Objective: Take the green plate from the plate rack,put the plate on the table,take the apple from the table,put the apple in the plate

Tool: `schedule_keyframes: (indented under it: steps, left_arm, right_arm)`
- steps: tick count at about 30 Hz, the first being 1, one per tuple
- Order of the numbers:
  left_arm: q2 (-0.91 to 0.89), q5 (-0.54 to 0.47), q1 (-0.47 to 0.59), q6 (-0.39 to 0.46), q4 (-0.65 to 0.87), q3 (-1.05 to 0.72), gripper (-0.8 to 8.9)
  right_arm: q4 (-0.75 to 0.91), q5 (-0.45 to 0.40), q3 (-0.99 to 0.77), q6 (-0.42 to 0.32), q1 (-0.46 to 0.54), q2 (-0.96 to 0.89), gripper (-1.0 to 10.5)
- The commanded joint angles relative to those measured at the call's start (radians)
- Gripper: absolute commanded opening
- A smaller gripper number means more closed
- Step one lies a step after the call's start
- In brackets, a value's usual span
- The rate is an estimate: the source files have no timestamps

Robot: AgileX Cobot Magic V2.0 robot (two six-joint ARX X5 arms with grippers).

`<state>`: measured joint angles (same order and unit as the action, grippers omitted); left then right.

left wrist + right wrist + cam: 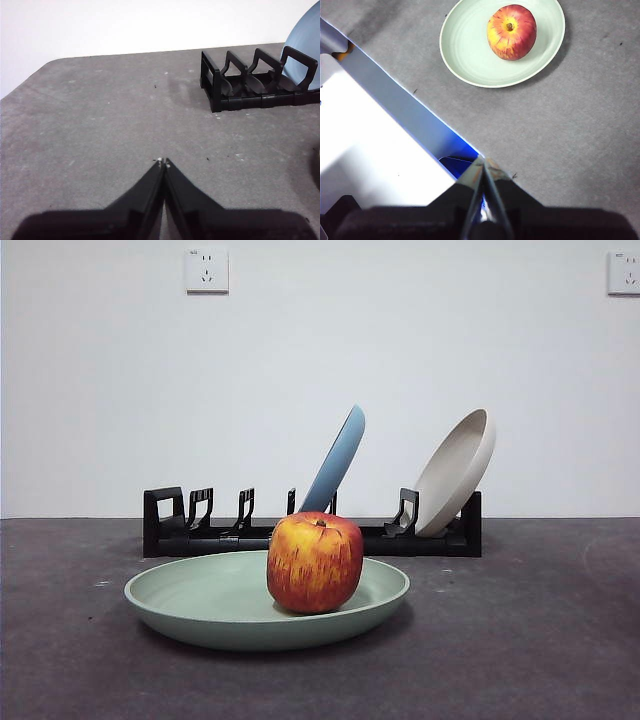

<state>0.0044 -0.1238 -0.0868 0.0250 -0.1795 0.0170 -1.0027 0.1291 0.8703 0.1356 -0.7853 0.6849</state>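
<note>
The green plate [200,605] lies flat on the table [540,640] in front of the plate rack [190,530]. The red and yellow apple [314,562] stands in the plate, right of its middle. The right wrist view shows the plate [470,55] and the apple [512,32] from above. My right gripper [484,161] is shut and empty, well clear of the plate, over the table's edge. My left gripper [162,162] is shut and empty over bare table, apart from the rack's end [235,82]. Neither gripper shows in the front view.
A blue plate [336,462] and a beige plate [455,472] lean in the rack's right half. The blue plate's edge shows in the left wrist view [305,45]. A white and blue surface [375,165] lies beyond the table's edge. Wall sockets [206,270] sit high behind.
</note>
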Motion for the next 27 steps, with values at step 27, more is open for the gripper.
schedule_keyframes:
  steps: [27]
  left_arm:
    - [-0.002,-0.002,0.003,-0.006,0.003,-0.013,-0.04]
  right_arm:
    - [0.806,-0.105,-0.715,-0.008,0.724,-0.594,0.0]
